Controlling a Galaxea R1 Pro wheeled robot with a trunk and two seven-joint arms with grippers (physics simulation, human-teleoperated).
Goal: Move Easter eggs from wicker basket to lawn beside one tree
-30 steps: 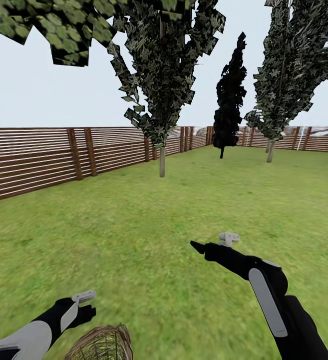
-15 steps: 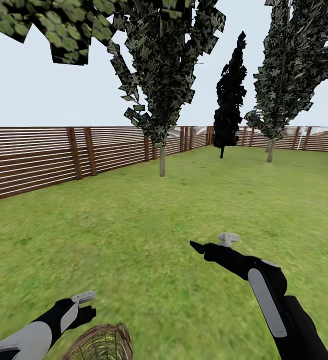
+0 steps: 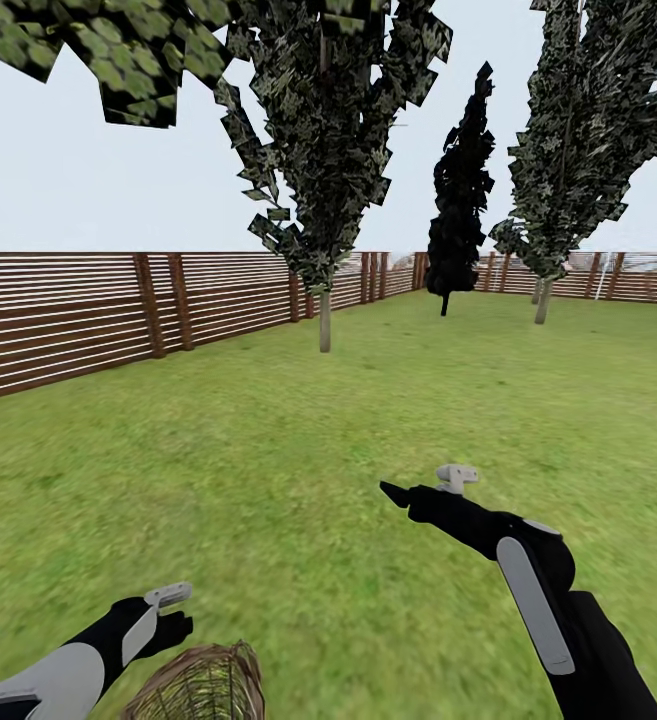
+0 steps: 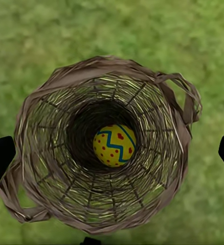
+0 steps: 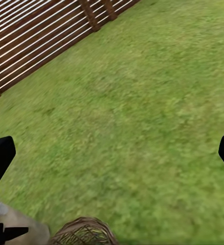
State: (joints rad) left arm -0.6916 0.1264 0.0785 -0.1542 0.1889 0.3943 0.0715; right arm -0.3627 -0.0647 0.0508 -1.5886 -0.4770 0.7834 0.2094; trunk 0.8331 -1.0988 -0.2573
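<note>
Left claw (image 4: 112,153), spread wide above wicker basket (image 4: 45,204), should descend centred over Easter egg (image 4: 114,145), avoiding the rim.

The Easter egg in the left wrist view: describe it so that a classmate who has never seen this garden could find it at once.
Start at the lawn and find the round wicker basket of woven brown twigs standing on the grass. Look straight down its dark well: the Easter egg lies at the bottom. It is bright yellow with red hearts and dots and a blue zigzag, the one vivid thing among brown and green.
</note>
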